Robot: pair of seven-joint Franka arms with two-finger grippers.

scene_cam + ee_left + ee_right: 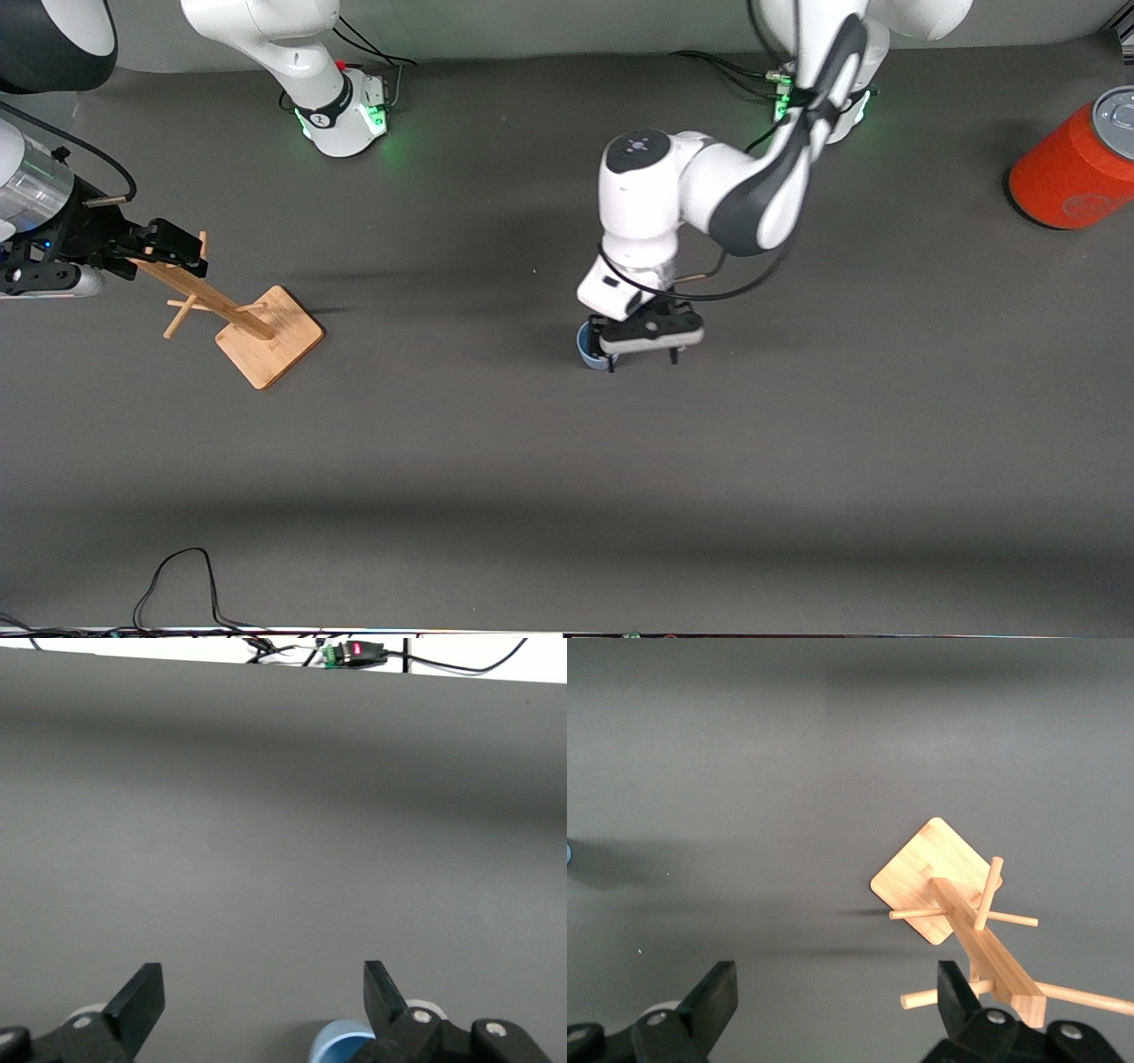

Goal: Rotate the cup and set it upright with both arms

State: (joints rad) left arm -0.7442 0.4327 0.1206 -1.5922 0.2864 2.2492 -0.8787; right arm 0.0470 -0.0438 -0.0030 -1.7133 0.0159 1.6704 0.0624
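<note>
- Front view: the light-blue cup (591, 347) is seen on the grey table (567, 461) near its middle, mostly covered by the left gripper (643, 359), which is still well above it. The left gripper's jaws are spread, with the cup beside one of them; no grip on it can be made out. The right gripper (182, 249) is held at the top of a wooden peg stand (257, 330) toward the right arm's end of the table, where that arm waits. An orange-red can (1076, 168) is seen standing at the left arm's end of the table.
- Left wrist view: the jaws are shown wide apart over bare table, and only a curved piece of the cup (341, 1041) is seen just beside one finger (383, 992).
- Right wrist view: the jaws are spread, nothing is pinched between them, and the peg stand (957, 904) is seen below, one finger (955, 992) close to its post.
</note>
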